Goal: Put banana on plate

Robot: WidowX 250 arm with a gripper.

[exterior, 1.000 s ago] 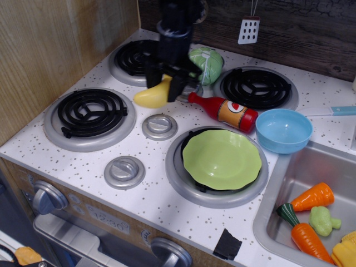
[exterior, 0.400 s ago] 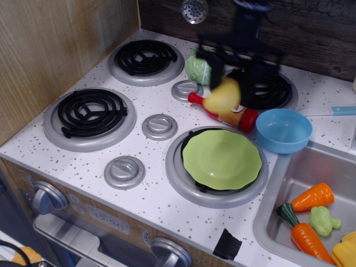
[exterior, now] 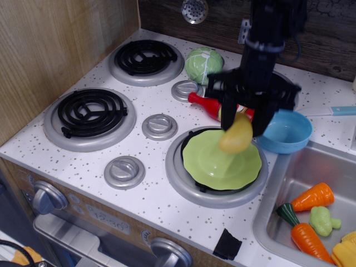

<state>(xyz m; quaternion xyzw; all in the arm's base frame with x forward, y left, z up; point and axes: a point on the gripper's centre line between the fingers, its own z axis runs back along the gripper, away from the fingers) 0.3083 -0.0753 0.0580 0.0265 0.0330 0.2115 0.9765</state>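
White speckled countertop (exterior: 161, 208) of a toy kitchen fills most of the view, backed by a light wood panel (exterior: 50, 50) on the left and a dark wall (exterior: 328, 33) behind. Four coil burners sit on it: a back left burner (exterior: 146, 60), a front left burner (exterior: 89, 115), a back right burner mostly hidden behind the arm, and a front right burner (exterior: 183, 183) that carries the plate. A metal sink (exterior: 278, 211) at the lower right holds two carrots (exterior: 312, 197) and a small green vegetable piece (exterior: 322, 221).

On the front right burner rests the plate (exterior: 211, 161), round, light green, with a wavy scalloped rim. Just beside it to the upper right stands a light blue bowl (exterior: 286, 136). A green cabbage (exterior: 203, 64) sits near the back, and a red bottle (exterior: 203, 104) lies between it and the plate, partly hidden.

Coming down from the top, the black gripper (exterior: 245, 111) hangs above the plate's upper right part, its two fingers (exterior: 229, 105) closed against the banana (exterior: 236, 133). That fruit is smooth, plain yellow, short and fat, hanging end down over the plate; whether it touches the plate cannot be told.
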